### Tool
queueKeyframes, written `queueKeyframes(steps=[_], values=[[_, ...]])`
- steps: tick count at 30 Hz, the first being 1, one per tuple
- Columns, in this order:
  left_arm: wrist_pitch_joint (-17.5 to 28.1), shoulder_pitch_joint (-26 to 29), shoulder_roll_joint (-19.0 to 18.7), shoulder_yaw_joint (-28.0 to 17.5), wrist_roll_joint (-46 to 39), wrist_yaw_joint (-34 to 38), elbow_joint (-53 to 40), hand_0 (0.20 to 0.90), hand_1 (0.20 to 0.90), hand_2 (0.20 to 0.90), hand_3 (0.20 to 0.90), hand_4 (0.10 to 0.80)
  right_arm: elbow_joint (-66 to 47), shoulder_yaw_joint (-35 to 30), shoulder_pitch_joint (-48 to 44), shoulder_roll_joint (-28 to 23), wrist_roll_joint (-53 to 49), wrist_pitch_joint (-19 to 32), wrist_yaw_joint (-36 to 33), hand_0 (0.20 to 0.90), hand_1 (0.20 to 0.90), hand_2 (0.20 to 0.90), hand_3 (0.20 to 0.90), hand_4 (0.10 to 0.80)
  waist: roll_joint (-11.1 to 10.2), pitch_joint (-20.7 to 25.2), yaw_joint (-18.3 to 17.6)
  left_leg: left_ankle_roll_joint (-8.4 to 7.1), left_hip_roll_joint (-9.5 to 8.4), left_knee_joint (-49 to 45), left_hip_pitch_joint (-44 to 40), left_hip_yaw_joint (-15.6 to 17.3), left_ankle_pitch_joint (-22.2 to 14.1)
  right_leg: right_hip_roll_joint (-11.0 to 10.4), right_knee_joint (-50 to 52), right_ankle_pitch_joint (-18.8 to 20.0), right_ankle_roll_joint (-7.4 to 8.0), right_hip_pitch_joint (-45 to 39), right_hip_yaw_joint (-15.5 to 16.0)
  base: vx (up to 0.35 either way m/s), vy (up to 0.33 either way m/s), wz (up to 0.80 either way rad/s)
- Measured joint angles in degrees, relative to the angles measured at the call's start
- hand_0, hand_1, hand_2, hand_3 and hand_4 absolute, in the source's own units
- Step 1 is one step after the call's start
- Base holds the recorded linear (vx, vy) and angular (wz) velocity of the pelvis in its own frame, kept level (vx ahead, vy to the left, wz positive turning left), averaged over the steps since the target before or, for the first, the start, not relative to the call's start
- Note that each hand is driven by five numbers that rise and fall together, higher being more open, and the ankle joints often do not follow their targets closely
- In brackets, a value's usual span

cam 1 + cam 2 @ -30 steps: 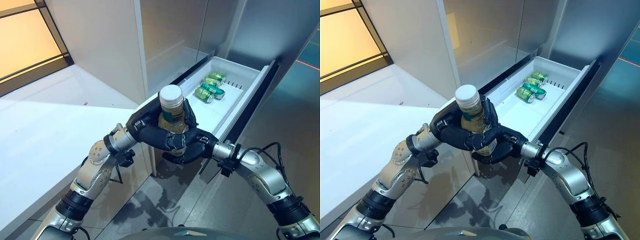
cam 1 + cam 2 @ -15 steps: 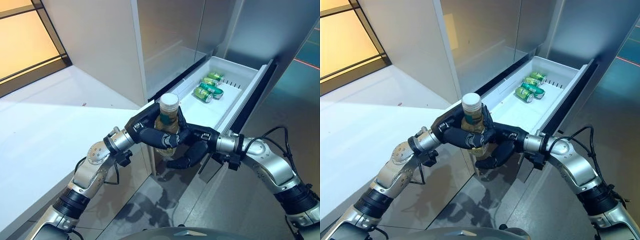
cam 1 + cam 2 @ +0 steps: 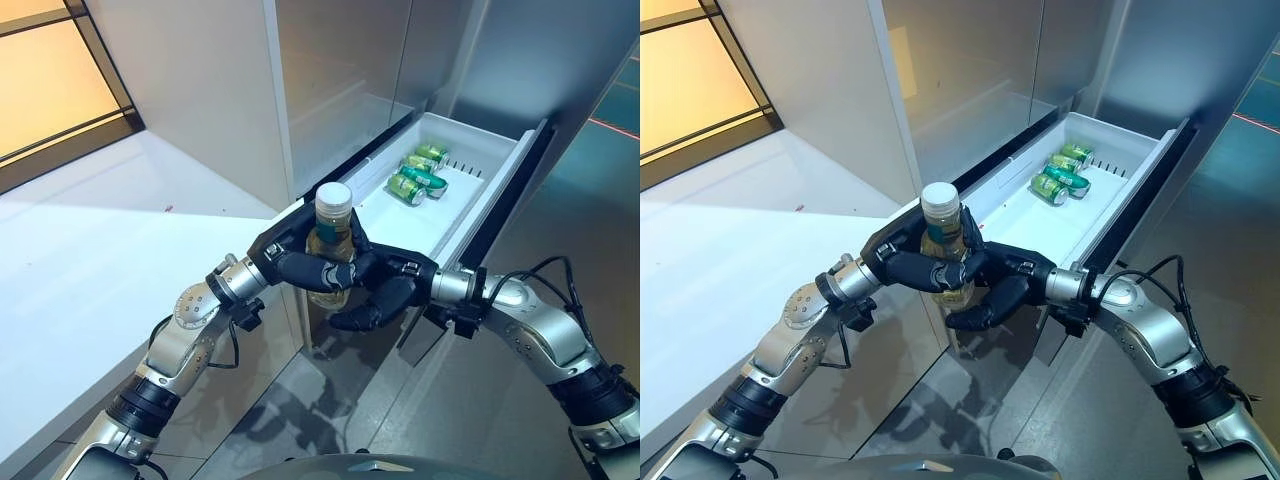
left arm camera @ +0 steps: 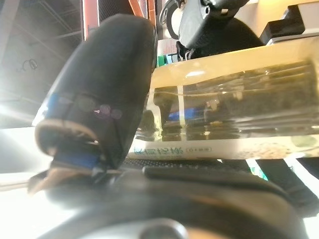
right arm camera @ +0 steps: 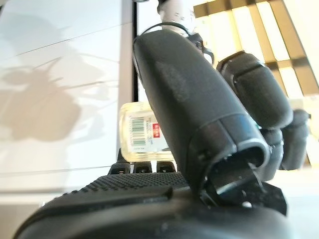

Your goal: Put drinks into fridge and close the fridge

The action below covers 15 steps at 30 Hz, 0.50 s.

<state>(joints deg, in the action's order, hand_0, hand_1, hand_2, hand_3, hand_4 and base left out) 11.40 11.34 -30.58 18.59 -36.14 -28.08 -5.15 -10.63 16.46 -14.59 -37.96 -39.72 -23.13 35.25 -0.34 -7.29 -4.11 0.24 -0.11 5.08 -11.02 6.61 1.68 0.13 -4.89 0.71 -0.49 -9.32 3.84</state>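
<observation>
Since the earlier frames the bottle (image 3: 331, 245) has been lowered and carried nearer the open drawer (image 3: 470, 215), and the right hand (image 3: 385, 290) has barely moved. At this moment the bottle, upright with its white cap on top, is gripped by the left hand (image 3: 300, 265), whose fingers and thumb are curled round its body, as is confirmed in the left wrist view. The right hand is seen just beside and below the left hand, its fingers loosely bent and not closed round the bottle; whether they touch it cannot be told. Beyond both hands, at the drawer's far end, green cans (image 3: 418, 176) lie on their sides. To the left hand's outer side a white bench (image 3: 90, 250) is seen.
</observation>
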Motion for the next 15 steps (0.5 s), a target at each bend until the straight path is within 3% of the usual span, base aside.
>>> queueKeyframes(steps=[6, 15], values=[[-1.2, 0.0, 0.6, 0.0, -1.2, -0.4, 1.4, 0.300, 0.300, 0.300, 0.200, 0.100, 0.5, 0.3, 0.9, 3.2, -2.6, -2.3, -4.2, 0.900, 0.900, 0.900, 0.900, 0.800, -0.5, 0.0, 0.1, 0.00, -0.03, 0.0, 0.0, 0.0, 0.0, 0.0, 0.0, 0.0, 0.00, 0.0, 0.0, 0.000, 0.000, 0.00], [-4.1, 0.0, 1.4, 1.6, -3.3, -2.9, 1.4, 0.300, 0.300, 0.300, 0.200, 0.100, 1.4, 3.1, 1.1, 3.9, -3.1, -2.3, -7.5, 0.900, 0.900, 0.900, 0.900, 0.800, -0.6, 0.0, 0.0, 0.00, -0.05, 0.0, -0.1, 0.0, 0.0, -0.1, 0.0, 0.0, 0.01, -0.1, 0.0, 0.000, 0.000, 0.00]])
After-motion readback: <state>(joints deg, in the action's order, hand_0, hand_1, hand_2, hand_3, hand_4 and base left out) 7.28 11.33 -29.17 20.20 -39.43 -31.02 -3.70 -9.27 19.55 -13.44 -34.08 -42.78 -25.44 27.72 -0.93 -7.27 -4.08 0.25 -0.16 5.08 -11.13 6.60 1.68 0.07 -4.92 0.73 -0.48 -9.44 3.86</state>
